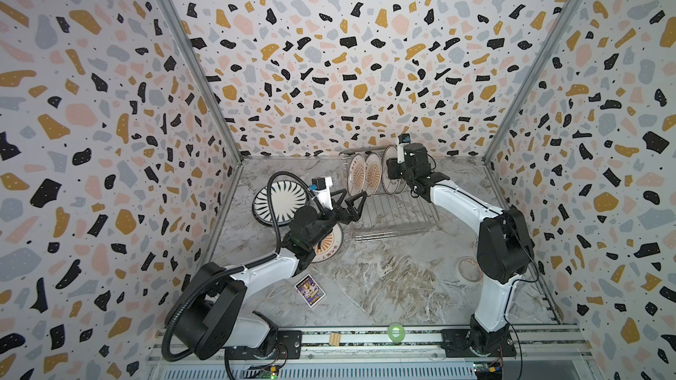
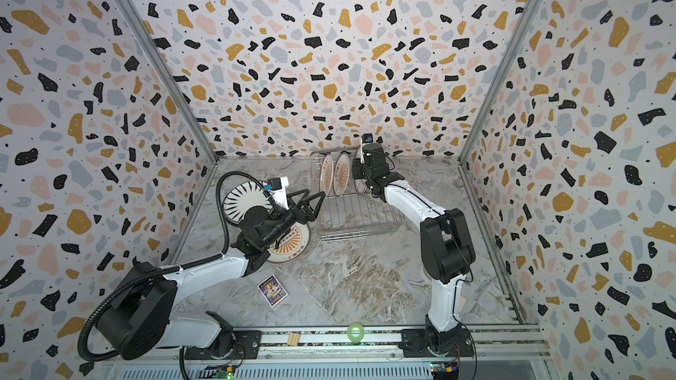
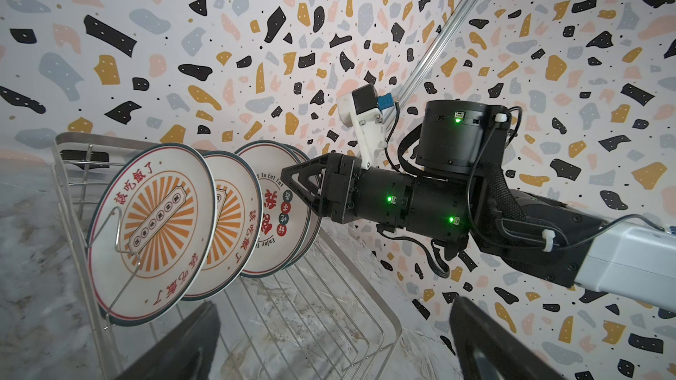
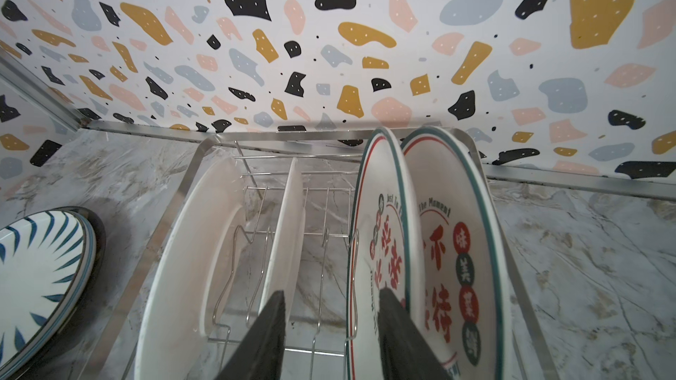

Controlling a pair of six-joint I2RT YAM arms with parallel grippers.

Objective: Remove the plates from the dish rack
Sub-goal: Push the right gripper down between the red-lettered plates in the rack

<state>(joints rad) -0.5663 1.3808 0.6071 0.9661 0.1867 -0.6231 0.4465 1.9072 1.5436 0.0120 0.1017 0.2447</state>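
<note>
A marbled table is enclosed by terrazzo-print walls. At left, several plates are laid flat. Next, the left hand is held spread wide, empty. Further right, four plates are stood in the rack, one straddled, not yet clamped, by the part-open right hand.

Fig. 1. The cell I drive remotely: a robotics lab enclosure. Terrazzo-print panels on aluminium posts wall in a marble-print desk beyond the mounting rail; both arm bases bolt onto that rail, with bare circuit boards just beside it.
</note>
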